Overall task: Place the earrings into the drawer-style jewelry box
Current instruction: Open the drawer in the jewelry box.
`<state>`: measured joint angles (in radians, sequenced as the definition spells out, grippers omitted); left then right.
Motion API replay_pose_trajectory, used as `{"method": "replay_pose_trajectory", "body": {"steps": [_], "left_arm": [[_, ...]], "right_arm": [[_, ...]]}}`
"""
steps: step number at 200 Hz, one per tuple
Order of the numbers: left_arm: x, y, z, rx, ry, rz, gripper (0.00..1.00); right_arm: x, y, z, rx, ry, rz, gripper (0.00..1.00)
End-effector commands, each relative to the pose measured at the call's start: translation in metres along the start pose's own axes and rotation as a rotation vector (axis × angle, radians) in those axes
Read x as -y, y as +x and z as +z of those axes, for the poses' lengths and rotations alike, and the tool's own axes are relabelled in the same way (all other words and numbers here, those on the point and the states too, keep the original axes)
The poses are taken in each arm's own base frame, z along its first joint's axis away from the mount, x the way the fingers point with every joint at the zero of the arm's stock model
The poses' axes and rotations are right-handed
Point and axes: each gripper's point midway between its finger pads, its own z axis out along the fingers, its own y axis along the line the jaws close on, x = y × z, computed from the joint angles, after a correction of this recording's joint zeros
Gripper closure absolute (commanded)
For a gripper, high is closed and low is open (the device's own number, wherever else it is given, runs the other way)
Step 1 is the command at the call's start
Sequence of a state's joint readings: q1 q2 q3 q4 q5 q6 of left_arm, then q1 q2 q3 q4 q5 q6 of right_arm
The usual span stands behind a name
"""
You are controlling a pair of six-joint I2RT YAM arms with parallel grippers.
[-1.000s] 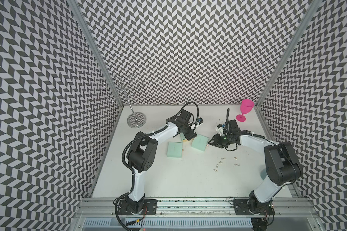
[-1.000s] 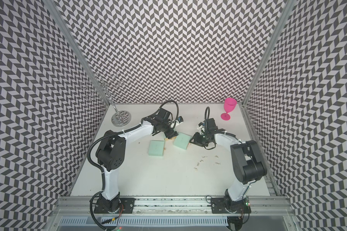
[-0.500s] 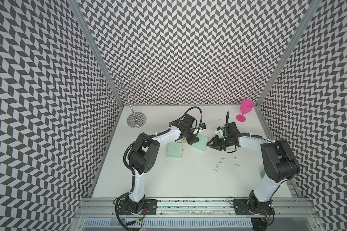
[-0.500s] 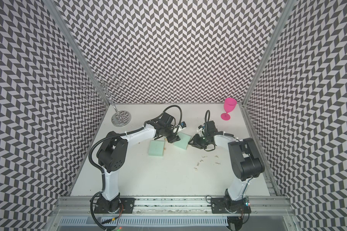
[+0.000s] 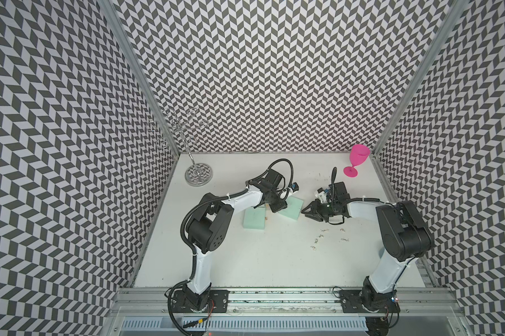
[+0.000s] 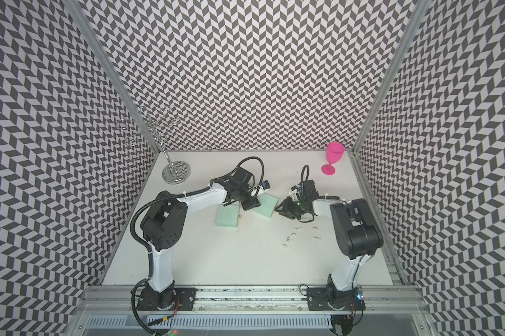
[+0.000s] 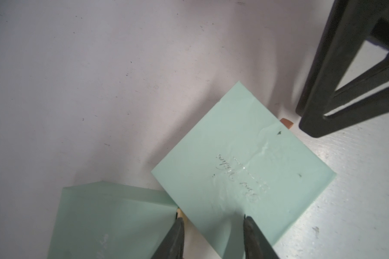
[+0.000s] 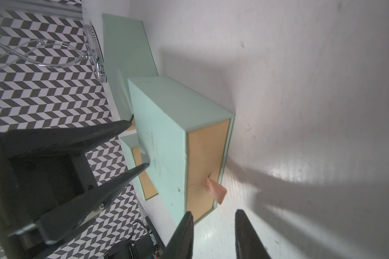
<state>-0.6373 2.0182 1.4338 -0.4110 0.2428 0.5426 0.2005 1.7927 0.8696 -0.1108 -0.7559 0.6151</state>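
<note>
The mint jewelry box (image 5: 291,210) lies mid-table, its tan drawer front (image 8: 208,161) shut, with a pink pull tab (image 8: 216,190). My left gripper (image 7: 212,220) stands over the box's rear corner with its jaws narrowly apart. One fingertip (image 7: 247,222) is on the top face and the other sits in the gap beside a second mint box (image 5: 254,219). My right gripper (image 8: 213,215) is open and empty just in front of the tab. It shows in both top views (image 5: 303,211) (image 6: 277,209). Several tiny silvery earrings (image 5: 321,236) (image 6: 293,233) lie scattered on the table near the right arm.
A tall chrome wire stand (image 5: 197,174) stands at the back left and a pink goblet (image 5: 354,161) at the back right. Patterned walls close three sides, and a metal rail (image 5: 274,293) runs along the front.
My left gripper has come forward onto the jewelry box's rear corner and its jaws have narrowed. My right gripper has edged slightly toward the drawer front.
</note>
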Motion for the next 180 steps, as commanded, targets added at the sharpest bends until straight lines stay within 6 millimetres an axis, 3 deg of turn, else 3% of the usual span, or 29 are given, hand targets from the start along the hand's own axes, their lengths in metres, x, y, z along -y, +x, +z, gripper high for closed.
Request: {"method": "replay_pose_trajectory", "body": {"steps": [1, 180], "left_arm": [[0.007, -0.001, -0.003, -0.001, -0.004, 0.04, 0.56], [0.012, 0.002, 0.001, -0.01, 0.016, 0.036, 0.57]], "right_arm": [[0.0, -0.008, 0.004, 0.016, -0.041, 0.014, 0.68], [0.002, -0.003, 0.015, 0.002, -0.148, 0.102, 0.74]]}}
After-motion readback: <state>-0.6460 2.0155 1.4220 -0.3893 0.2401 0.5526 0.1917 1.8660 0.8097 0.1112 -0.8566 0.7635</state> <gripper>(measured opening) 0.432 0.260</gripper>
